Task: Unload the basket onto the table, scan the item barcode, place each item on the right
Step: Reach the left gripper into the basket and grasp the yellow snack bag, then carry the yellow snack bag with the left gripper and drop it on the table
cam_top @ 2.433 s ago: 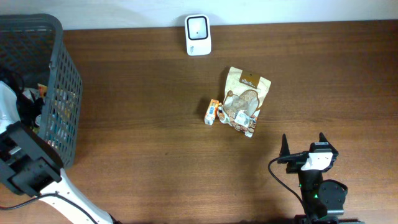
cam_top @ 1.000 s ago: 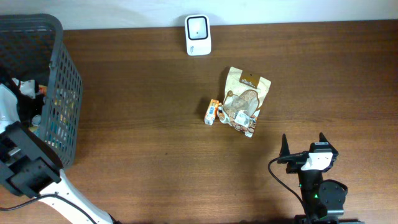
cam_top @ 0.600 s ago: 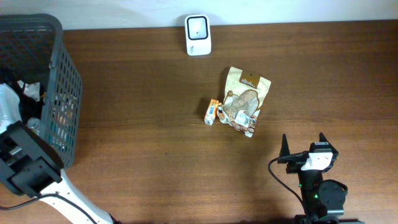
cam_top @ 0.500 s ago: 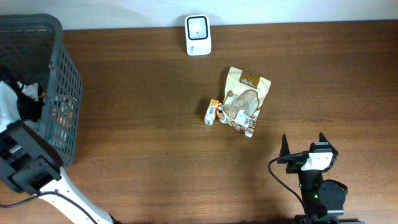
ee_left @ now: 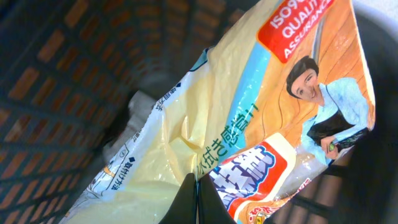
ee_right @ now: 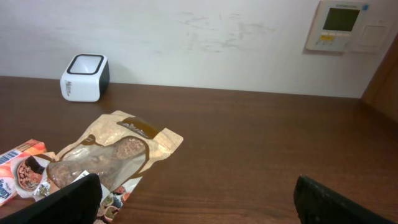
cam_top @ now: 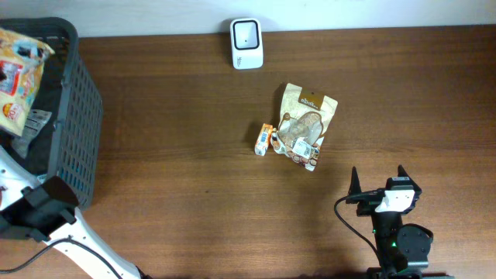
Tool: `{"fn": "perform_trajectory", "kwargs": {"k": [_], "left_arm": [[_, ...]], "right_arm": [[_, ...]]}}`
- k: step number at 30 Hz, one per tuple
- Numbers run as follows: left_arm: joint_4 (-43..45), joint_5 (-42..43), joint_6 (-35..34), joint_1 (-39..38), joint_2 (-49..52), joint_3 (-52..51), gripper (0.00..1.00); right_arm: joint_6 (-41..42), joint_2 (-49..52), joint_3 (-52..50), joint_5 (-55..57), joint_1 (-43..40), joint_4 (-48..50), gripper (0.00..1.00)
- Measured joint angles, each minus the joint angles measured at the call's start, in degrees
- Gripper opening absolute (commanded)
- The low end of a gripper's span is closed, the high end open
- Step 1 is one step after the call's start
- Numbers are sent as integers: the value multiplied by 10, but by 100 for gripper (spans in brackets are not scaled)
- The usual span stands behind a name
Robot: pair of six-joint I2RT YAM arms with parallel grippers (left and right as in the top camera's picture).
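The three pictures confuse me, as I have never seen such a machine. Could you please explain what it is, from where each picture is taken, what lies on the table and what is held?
These are two robot arms at a wooden table, each ending in a two-finger gripper. The overhead picture looks straight down on the table. The other two come from small cameras on the wrists, so each shows its own fingers. On the table lie a white barcode scanner near the far edge, a brown snack pouch and a small orange packet right beside it. A grey basket stands at the left. The left gripper is shut on a yellow pack of floor wipes, up at the basket's top. The right gripper is open and holds nothing.
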Motion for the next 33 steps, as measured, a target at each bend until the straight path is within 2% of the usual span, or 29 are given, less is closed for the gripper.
{"fn": "perform_trajectory", "kwargs": {"k": [6, 10, 13, 15, 18, 20, 24, 28, 33], "left_arm": [[-2, 104, -31, 0, -90, 10, 0], [-26, 226, -51, -10, -181, 18, 0], [-63, 280, -68, -66, -217, 27, 0], [-92, 292, -75, -142, -217, 21, 0], [-92, 254, -87, -233, -209, -12, 0], [-92, 165, -122, -315, -207, -61, 0], [-66, 34, -195, -411, -205, -163, 0], [82, -63, -254, -501, -197, -360, 0], [236, -122, -332, -526, -195, -579, 0]], "right_arm": [[0, 0, 0, 0, 0, 0, 98], [0, 0, 0, 0, 0, 0, 98], [0, 0, 0, 0, 0, 0, 98], [0, 0, 0, 0, 0, 0, 98], [0, 0, 0, 0, 0, 0, 98], [0, 0, 0, 0, 0, 0, 98], [0, 0, 0, 0, 0, 0, 98], [0, 0, 0, 0, 0, 0, 98], [0, 0, 0, 0, 0, 0, 98]]}}
